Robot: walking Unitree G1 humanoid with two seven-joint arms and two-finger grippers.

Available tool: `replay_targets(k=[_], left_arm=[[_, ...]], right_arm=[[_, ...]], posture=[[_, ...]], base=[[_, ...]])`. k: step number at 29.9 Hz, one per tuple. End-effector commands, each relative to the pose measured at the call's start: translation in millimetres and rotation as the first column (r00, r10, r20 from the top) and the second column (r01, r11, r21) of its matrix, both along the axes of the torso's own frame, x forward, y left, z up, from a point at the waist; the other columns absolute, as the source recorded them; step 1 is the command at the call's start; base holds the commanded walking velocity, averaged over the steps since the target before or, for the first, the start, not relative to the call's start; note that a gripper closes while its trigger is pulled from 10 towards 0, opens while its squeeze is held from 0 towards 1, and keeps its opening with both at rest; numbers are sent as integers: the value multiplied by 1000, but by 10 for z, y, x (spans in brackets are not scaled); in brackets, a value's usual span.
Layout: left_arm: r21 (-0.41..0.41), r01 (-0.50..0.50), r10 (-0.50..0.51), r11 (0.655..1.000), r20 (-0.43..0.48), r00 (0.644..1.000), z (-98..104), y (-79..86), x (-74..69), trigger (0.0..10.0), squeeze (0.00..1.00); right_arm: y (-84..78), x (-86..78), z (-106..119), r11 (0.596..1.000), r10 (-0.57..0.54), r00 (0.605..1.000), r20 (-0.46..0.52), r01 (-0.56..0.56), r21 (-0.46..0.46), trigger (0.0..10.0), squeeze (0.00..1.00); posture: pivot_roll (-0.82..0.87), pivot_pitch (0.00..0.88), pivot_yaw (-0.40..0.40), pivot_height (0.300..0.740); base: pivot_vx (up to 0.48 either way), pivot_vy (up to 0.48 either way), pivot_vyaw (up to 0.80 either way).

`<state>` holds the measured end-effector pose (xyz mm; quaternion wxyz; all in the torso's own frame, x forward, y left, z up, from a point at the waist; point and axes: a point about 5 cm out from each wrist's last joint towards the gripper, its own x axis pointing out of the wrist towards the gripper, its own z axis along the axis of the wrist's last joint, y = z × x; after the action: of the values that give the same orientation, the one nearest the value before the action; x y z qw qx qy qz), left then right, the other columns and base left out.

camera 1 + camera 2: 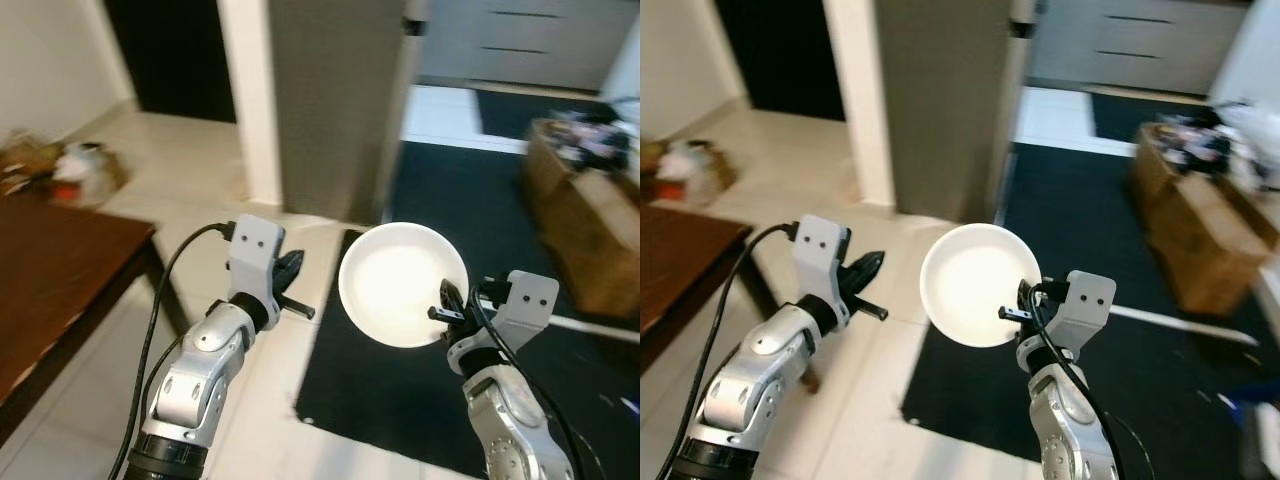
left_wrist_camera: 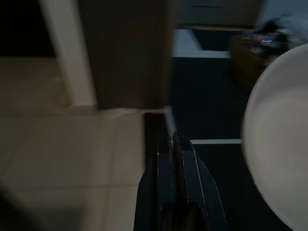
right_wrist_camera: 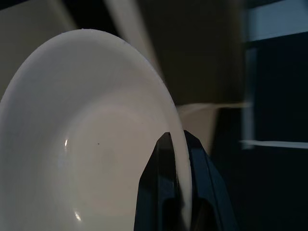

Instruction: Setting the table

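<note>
At far left the dark wooden bench [image 1: 60,270] shows one corner, with a blurred heap of things [image 1: 65,170] at its back edge. It lies well off to the robot's left, across pale tiled floor [image 1: 180,180].

The left tool [image 1: 292,272] is held out in front, empty, its black fingers [image 2: 176,159] pressed together with no gap between them.

Right of it, the white plate [image 1: 400,280] hangs in the air above the edge of a black rug [image 1: 400,390], tilted so its face points up toward the head camera. The right tool [image 1: 447,305] has it by the near rim, one finger on each face, clamped tight on the edge; the grip covers only a small bite of the rim.

Further right stands a cardboard box [image 1: 585,215] full of clutter, on the rug.

The step in hand looks like carrying the plate to the bench. With so thin a pinch, the turn left should be slow and smooth, the plate kept from swinging. Levelling it before lowering would help, and the bench corner and the left arm both need a clear margin on approach. Set it flat, then release.
</note>
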<state>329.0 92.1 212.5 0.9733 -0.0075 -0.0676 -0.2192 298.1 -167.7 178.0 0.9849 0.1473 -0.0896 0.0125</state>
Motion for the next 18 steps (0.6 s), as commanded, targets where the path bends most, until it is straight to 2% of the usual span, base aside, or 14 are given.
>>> replay_targets(k=[1,18], left_arm=[[15,-4,5,1000,-14,1000,-23,-7,-3,10000,0],[35,-26,27,999,-29,999,-27,6,9,10000,0]], right_arm=[[-40,-31,-22,1000,-12,1000,-4,12,7,10000,0],[-38,-44,-34,1000,-13,1000,-8,13,7,10000,0]], posture=[[71,102,75,740],[73,106,81,740]], base=[[0,0,781],[0,0,782]])
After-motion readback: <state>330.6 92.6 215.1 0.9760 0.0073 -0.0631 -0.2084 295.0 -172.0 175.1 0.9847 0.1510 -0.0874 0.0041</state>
